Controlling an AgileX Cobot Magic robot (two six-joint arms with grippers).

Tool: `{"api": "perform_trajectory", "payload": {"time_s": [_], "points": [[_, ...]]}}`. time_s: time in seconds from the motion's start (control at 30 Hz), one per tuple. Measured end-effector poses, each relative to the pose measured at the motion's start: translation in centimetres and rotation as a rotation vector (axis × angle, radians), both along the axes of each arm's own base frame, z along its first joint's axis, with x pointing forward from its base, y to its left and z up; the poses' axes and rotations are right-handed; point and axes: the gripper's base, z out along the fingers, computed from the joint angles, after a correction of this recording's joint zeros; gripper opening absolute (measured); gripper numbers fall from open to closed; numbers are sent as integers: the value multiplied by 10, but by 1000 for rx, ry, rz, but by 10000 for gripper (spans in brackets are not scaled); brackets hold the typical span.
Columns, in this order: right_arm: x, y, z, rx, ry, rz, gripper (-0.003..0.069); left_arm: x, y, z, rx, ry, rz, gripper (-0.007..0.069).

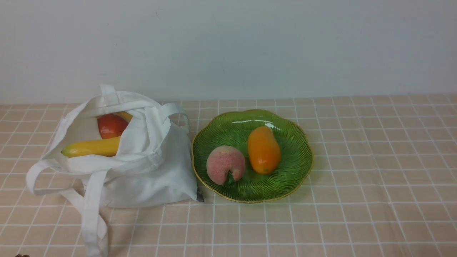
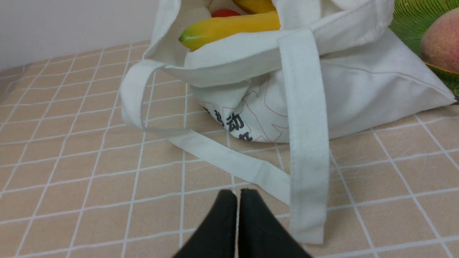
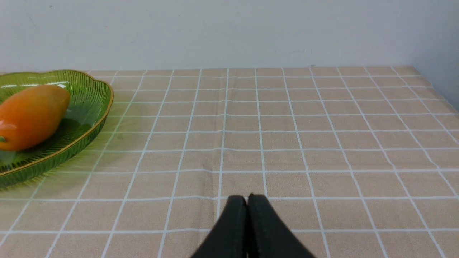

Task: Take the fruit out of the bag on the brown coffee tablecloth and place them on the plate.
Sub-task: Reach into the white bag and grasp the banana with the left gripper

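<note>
the brown coffee tablecloth [image 1: 357, 160] covers the worktop. on its left part lies the white bag [image 1: 153, 171], mouth open, just beside the green plate [image 1: 285, 125]. a yellow banana [image 1: 93, 147] sticks out from the bag mouth, and a red round fruit [image 1: 111, 125] sits behind it inside. on the plate lie an orange long fruit [image 1: 263, 150] and a pink peach [image 1: 225, 164]. the left claw [image 2: 237, 195] is fully closed and holds nothing, near a bag strap. the right claw [image 3: 247, 199] is closed and empty too, over bare cloth right of the plate.
</note>
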Motion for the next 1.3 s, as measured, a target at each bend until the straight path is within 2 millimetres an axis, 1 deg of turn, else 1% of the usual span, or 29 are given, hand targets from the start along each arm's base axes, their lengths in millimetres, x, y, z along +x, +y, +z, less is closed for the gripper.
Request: {"api": "perform_trajectory", "payload": {"time_s": [0.87,0.93,0.97,1.13,1.3], "points": [[0,0,0,0,0,0,-14,0,0,1,-15,-12,1,-8],[0,0,0,0,0,0,-14,2,-2,5,-97,-58,3,-8],[0,0,0,0,0,0,-14,2,-2,6,-112,-65,4,-8],[0,0,0,0,0,0,-14,4,-5,23,-432,-229,28,-8],[0,0,0,0,0,0,-14,4,0,38,-590,-392,55,-8]]}}
